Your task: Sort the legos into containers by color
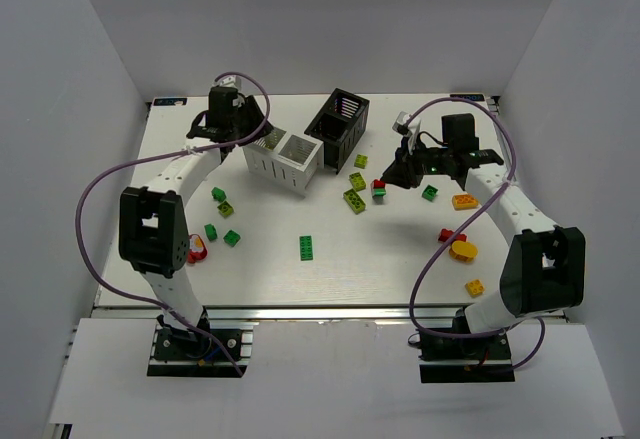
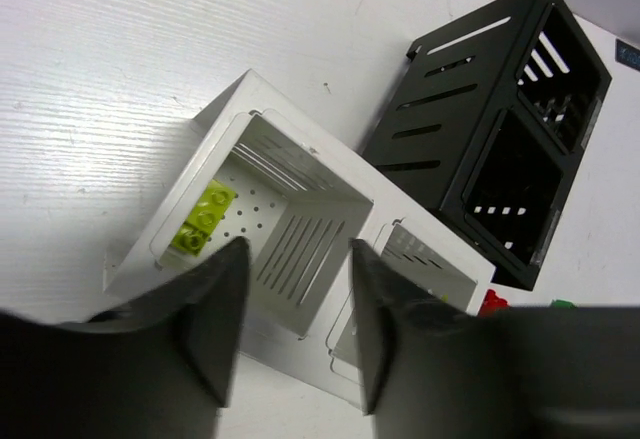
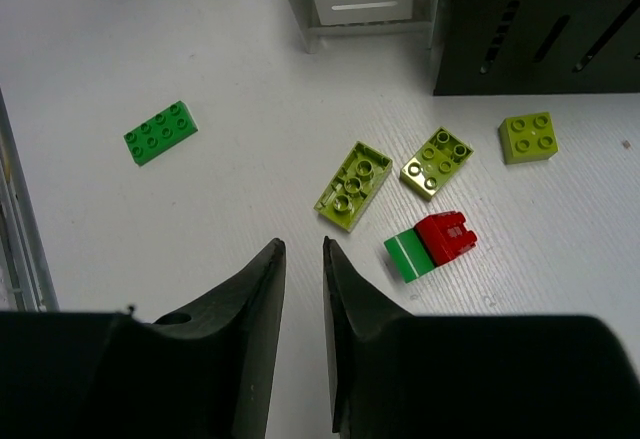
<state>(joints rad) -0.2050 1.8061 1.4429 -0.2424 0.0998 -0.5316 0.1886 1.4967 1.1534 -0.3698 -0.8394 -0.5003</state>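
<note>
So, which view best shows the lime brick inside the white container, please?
Left wrist: it looks onto the lime brick in the white container. Top external shows a faint tint; right wrist, only the outer wall.

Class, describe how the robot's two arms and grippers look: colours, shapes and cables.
The left arm and right arm have white links joined by bulky black joints. A thin purple cable loops beside each. The left gripper and right gripper each have two matte black fingers tapering to blunt tips.
</note>
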